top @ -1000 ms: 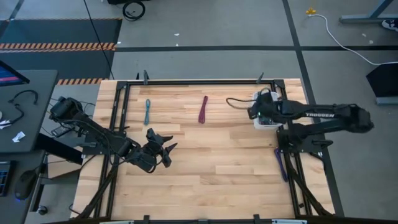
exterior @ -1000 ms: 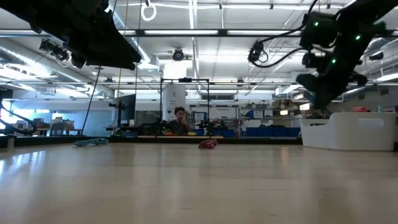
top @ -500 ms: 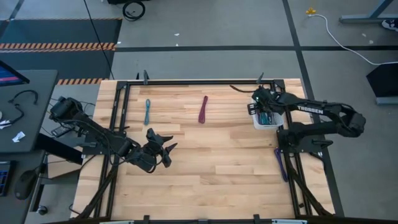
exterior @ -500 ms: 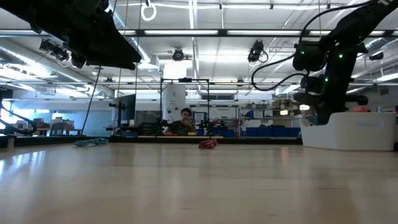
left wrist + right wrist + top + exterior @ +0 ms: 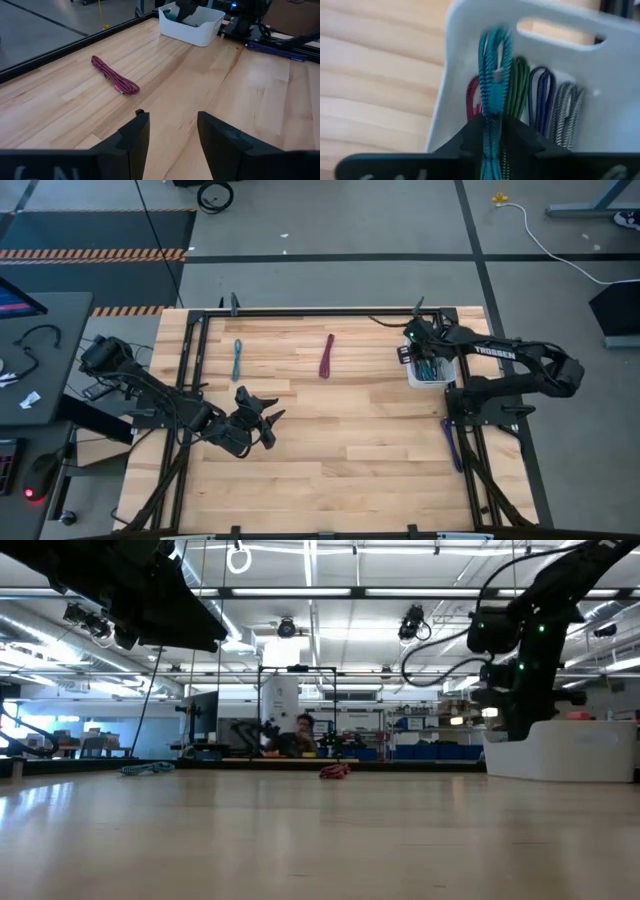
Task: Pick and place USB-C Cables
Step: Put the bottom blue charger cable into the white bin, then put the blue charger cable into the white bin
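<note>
My right gripper (image 5: 421, 352) hangs over the white bin (image 5: 441, 379) at the table's far right and is opening to let go of a teal cable bundle (image 5: 494, 65). Red (image 5: 473, 97), green (image 5: 519, 85), blue (image 5: 541, 92) and grey (image 5: 566, 112) bundles stand inside the bin. Two more bundles lie flat on the table: a teal one (image 5: 237, 360) at the far left and a maroon one (image 5: 326, 355) near the far middle. A purple one (image 5: 452, 442) lies by the right frame rail. My left gripper (image 5: 266, 420) waits open over the near left, touching nothing. My right gripper is releasing the teal bundle from between its two fingers, near one end (image 5: 492, 117). The fingers point down into the bin. The bundle runs on past the fingertips, its looped end (image 5: 495, 37) over the bin's inside by the wall. Whether that end touches the bin, I cannot tell.
A black frame rail (image 5: 320, 311) runs round the table's edges. The bin's wall (image 5: 560, 750) hides my right gripper's fingers in the low view. Bare wood lies between the maroon bundle (image 5: 115, 80) and the bin (image 5: 192, 22). A person shows far behind the table (image 5: 305, 730).
My right gripper has come down toward the white bin and tipped to point more steeply downward. It shifted slightly toward the far edge. My left arm has kept still, and the bundles on the table have not moved.
</note>
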